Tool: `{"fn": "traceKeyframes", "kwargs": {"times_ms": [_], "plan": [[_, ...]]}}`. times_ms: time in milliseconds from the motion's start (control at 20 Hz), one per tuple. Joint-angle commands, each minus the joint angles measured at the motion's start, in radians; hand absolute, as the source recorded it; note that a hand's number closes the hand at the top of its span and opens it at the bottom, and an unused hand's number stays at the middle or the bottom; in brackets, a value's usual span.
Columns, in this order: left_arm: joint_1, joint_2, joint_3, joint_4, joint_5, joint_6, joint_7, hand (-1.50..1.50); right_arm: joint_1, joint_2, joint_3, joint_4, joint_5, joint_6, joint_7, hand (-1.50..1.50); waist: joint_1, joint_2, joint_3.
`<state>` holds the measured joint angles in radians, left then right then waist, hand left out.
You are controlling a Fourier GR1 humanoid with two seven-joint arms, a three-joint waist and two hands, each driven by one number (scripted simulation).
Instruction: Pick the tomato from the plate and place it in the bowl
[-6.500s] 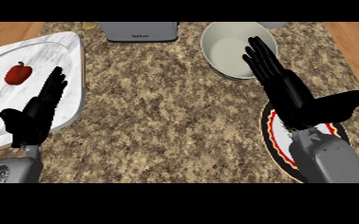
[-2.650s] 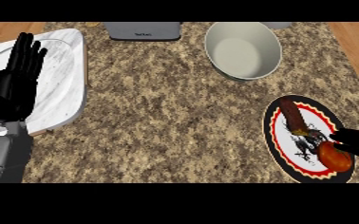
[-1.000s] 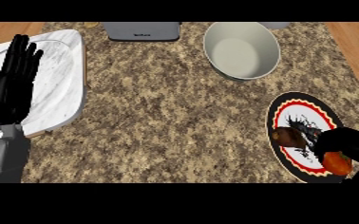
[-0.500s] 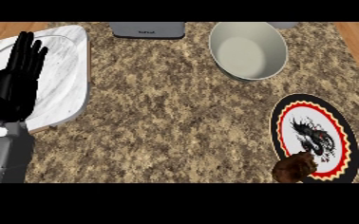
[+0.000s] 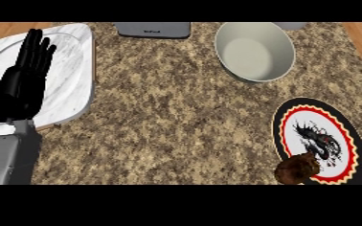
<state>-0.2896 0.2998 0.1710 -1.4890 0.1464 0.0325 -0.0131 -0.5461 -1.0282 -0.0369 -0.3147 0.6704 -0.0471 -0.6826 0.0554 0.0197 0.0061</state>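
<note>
At the far left, your left hand (image 5: 27, 84) is resting open, fingers straight and pointing up the view, and it is holding nothing. It is lying over the near part of a white marbled tray (image 5: 71, 76), which is taking up the counter's (image 5: 170, 110) left corner. Moving right along the back edge, 1 grey appliance (image 5: 153, 29) is sitting well clear of that hand. Next you are looking at the pale bowl (image 5: 254, 51), which is standing upright near the back, tilted a little in this view, with nothing showing inside it. Just behind its rim, 1 small grey object (image 5: 290, 25) is peeking in. Down at the right, the plate (image 5: 314, 143), black-rimmed with a red ring and a dark figure on white, is lying near the front edge. At its lower-left rim, a dark reddish-brown lump, seemingly the tomato (image 5: 297, 168), is overlapping the plate's edge. Whether your right hand is wrapping it, I cannot tell.
</note>
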Motion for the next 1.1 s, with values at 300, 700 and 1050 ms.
{"fn": "traceKeyframes", "kwargs": {"times_ms": [300,700,1050], "plan": [[-0.001,-0.007,0.014,0.010,-0.014,0.026,0.002,0.00,-0.210,-0.080,-0.095,0.006,-0.074,0.137,-0.157,1.50,-0.032,-0.014,-0.004],[0.002,0.001,0.017,0.030,-0.018,0.009,-0.009,0.00,-0.402,-0.090,-0.151,-0.023,-0.170,0.479,-0.134,1.50,-0.037,-0.017,-0.007],[0.026,0.008,0.038,0.037,0.008,-0.022,-0.015,0.00,-0.491,0.037,-0.127,-0.162,-0.206,0.585,0.109,1.50,-0.051,-0.022,-0.008]]}}
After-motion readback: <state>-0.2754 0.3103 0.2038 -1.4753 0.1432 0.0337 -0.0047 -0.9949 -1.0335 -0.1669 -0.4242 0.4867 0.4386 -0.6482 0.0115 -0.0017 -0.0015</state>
